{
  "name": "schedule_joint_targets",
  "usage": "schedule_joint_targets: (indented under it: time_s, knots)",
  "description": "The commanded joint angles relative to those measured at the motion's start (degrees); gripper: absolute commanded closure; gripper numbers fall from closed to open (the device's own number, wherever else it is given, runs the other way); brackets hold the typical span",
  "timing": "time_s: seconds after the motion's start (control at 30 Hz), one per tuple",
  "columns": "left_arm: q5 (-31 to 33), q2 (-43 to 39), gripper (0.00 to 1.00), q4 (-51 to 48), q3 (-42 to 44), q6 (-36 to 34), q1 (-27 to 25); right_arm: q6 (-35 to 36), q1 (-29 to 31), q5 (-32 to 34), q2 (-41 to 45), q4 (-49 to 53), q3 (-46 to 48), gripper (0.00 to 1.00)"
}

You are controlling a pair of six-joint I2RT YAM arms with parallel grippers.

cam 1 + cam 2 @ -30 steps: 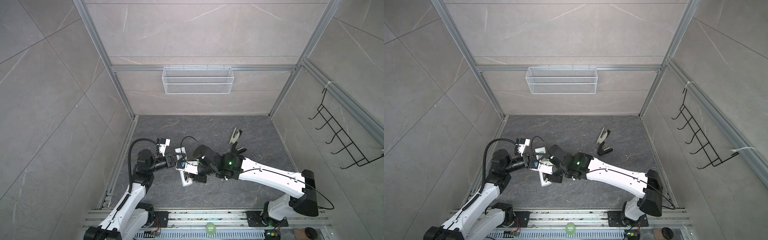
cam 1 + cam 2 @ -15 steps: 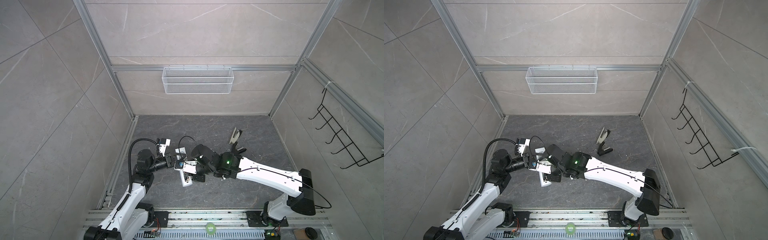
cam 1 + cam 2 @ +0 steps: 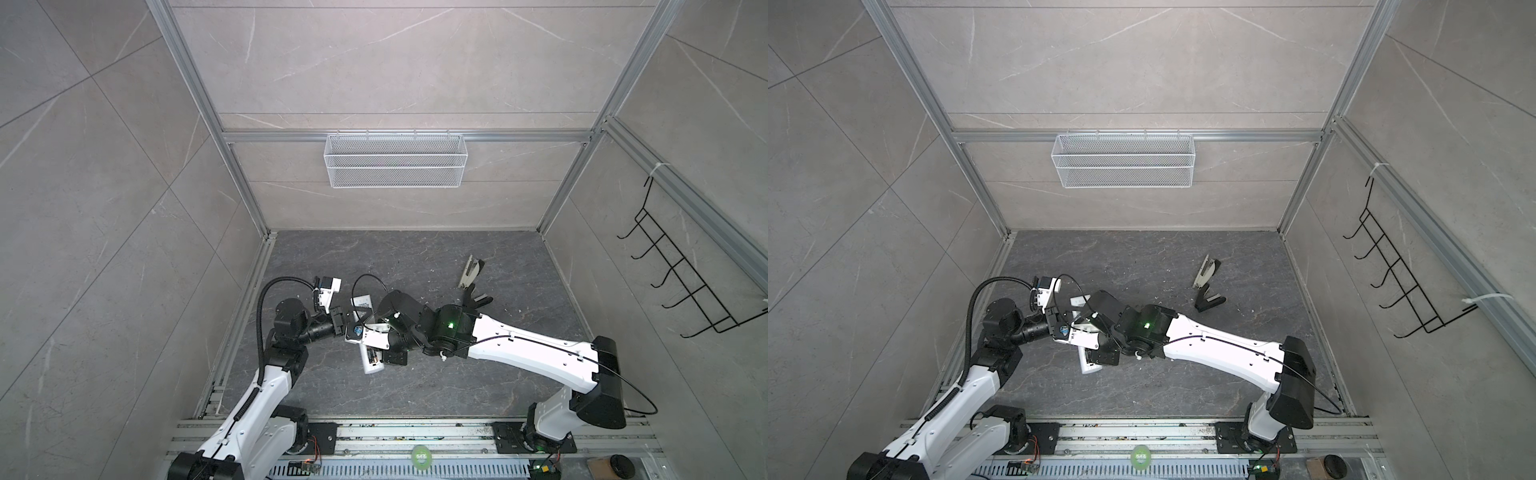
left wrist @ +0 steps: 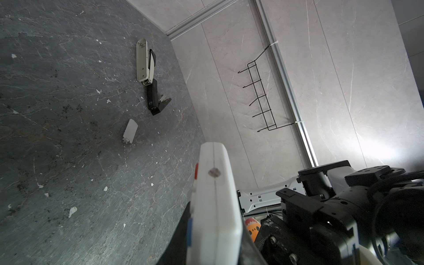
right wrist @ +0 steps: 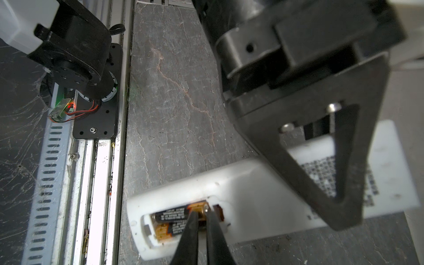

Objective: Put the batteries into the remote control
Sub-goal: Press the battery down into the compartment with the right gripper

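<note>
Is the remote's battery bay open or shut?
Open: two batteries show inside the remote; a white cover lies apart.

Batteries [image 5: 169, 213]: side by side in compartment of remote control [image 5: 247, 195]. Battery cover [image 4: 130, 130]: on tabletop [image 3: 415, 374] right of remote, stapler [image 4: 146, 68] to its right. Wire basket [image 3: 394, 166]: on back wall [image 3: 395, 83].

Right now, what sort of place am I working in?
Probably a robot test cell, not a home: tile-look walls in an aluminium frame, the left arm and right arm bolted to a front rail, a wire basket.
</note>
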State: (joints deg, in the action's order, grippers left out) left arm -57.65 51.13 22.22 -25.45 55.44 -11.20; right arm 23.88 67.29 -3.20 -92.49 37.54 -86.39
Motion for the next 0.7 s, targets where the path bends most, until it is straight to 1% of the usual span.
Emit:
schedule_joint_targets:
  time_s: [0.0, 0.23, 0.37, 0.47, 0.67]
  knots:
    - [-1.39, -0.19, 1.0, 3.86, -2.1, 0.37, 0.22, 0.97, 1.26, 0.35, -1.71, 3.06, -0.89, 0.89]
    - [-1.37, -0.14, 1.0, 4.24, -2.11, 0.68, 0.22, 1.42, 2.06, 3.15, -2.74, 3.77, -0.94, 0.9]
    - [-1.31, -0.49, 1.0, 4.25, -1.94, 0.85, 0.22, 1.16, 2.67, 5.94, -3.96, 3.95, -1.27, 0.91]
    - [-1.05, -0.73, 1.0, 4.15, -1.84, 0.9, 0.22, -0.78, 3.06, 8.72, -4.87, 3.07, -1.41, 0.93]
    - [-0.36, -0.75, 1.0, 4.24, -1.7, 1.04, 0.22, -6.29, 4.17, 11.89, -5.69, 1.05, -0.37, 0.93]
